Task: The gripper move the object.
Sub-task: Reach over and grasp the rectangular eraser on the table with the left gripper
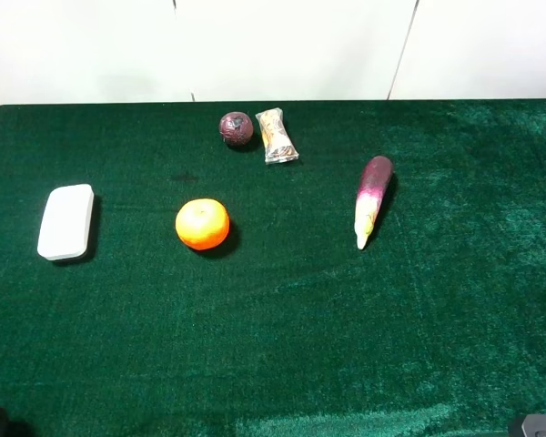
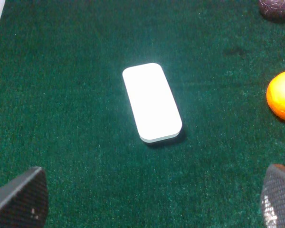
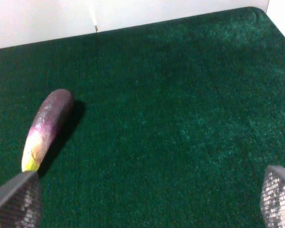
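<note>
White, flat, rounded-rectangle block (image 1: 66, 221), plain and soap-bar-like, lies on the dark green velvet-covered surface (image 1: 282, 364). It sits ahead of the left tool (image 2: 149, 199), well apart from it and roughly centred between the two black textured fingers (image 2: 19, 197). The left tool is released: jaws spread wide, nothing held. The right tool (image 3: 147, 199) is likewise released and empty.

Handling estimate: the block looks rigid, light and smooth-faced, so it may slip under a weak pinch. Take hold across the short width at mid-length, pads on the long edges. Its long axis runs slightly skewed from the tool's approach line, so a small wrist rotation is probably needed. The low profile calls for a descent close to the cloth.

Obstructions: a round orange fruit (image 1: 202, 224) lies near the block, on the side toward the right tool, not touching it. A dark red ball (image 1: 237, 128), a crinkled wrapped packet (image 1: 277, 135) and a purple-and-white eggplant (image 1: 373, 198) lie farther off. Nothing lies between the left tool and the block.
</note>
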You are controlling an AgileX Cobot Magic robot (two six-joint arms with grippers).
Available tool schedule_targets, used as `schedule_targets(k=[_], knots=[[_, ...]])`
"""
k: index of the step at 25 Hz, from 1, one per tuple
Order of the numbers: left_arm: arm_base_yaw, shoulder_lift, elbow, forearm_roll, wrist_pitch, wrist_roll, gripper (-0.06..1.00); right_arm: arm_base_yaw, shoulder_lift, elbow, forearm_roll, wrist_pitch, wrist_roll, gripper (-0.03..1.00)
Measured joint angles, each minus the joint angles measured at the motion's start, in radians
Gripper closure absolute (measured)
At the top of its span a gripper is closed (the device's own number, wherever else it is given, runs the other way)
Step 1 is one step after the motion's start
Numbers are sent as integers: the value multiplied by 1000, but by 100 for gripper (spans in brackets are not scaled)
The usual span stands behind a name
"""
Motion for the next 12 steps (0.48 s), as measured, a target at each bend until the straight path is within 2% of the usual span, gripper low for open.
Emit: schedule_targets(k=[12], knots=[[0, 0, 0, 0, 0, 0, 4, 0, 0, 0, 0, 0, 0, 28]])
